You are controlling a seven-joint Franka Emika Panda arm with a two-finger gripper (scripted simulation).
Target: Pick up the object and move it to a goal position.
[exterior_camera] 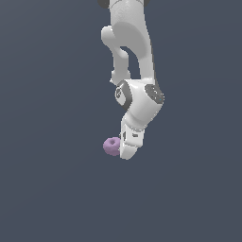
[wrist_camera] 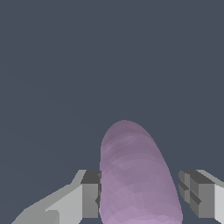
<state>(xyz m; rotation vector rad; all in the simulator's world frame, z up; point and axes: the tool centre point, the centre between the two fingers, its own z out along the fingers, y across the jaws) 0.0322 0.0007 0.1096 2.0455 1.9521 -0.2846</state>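
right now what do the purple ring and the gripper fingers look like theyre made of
Purple ring: matte, pale, no highlights; perhaps foam or rubber, though a render leaves that open. Gripper fingers: flat grey blocks with dark tips, hard-edged like painted metal or plastic; the one finger touches the ring, and so does the other.

A flat, dark slate-blue surface [exterior_camera: 52, 189] fills both the exterior view and the wrist view, plain and matte, with no markings, edges or seams. It may be a bench or a floor; the renders give no way to tell which. Nothing else lies on it apart from the task's things.
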